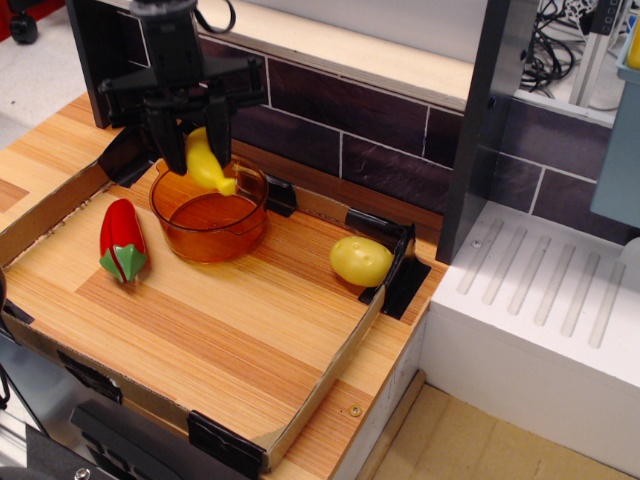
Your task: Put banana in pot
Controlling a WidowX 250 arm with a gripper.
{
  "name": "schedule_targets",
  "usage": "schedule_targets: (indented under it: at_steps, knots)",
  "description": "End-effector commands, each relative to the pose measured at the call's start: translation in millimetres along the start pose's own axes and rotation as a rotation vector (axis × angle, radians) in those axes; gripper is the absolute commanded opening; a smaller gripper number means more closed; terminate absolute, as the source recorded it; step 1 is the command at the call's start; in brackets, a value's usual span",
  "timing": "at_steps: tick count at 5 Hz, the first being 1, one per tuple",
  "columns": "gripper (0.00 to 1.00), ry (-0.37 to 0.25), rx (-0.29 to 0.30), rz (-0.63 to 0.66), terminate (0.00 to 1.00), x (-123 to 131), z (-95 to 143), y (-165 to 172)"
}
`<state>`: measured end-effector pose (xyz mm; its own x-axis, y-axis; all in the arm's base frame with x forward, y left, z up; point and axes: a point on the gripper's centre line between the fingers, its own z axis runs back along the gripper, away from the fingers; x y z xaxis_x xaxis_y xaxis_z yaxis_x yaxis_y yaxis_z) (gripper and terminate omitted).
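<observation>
The yellow banana (207, 164) hangs tilted, stem end down, between the black fingers of my gripper (191, 142). The gripper is shut on the banana's upper part and holds it over the back rim of the orange translucent pot (208, 218). The pot stands on the wooden tray floor at the back left. The banana's tip is level with the pot's rim, just above its inside.
A red pepper with a green stem (122, 240) lies left of the pot. A pale-yellow potato-like lump (361, 260) lies at the tray's right corner. Cardboard tray walls (328, 375) ring the floor. A dark brick wall (380, 140) stands behind; a white drainboard (540, 300) lies to the right.
</observation>
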<state>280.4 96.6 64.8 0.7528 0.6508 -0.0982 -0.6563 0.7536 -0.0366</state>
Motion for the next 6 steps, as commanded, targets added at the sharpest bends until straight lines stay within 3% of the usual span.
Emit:
schedule_targets:
  at_steps: [1, 2, 4, 5, 6]
  knots:
    - [1.0, -0.087, 0.02, -0.021, 0.0, 14, 5, 5]
    - [1.0, -0.091, -0.008, -0.058, 0.0, 5, 15, 2]
    - [1.0, -0.048, -0.092, -0.126, 0.0, -26, 66, -16]
    - [1.0, -0.044, -0.039, -0.169, 0.0, -33, 75, -22]
    - [1.0, -0.044, -0.039, -0.169, 0.0, -33, 75, -22]
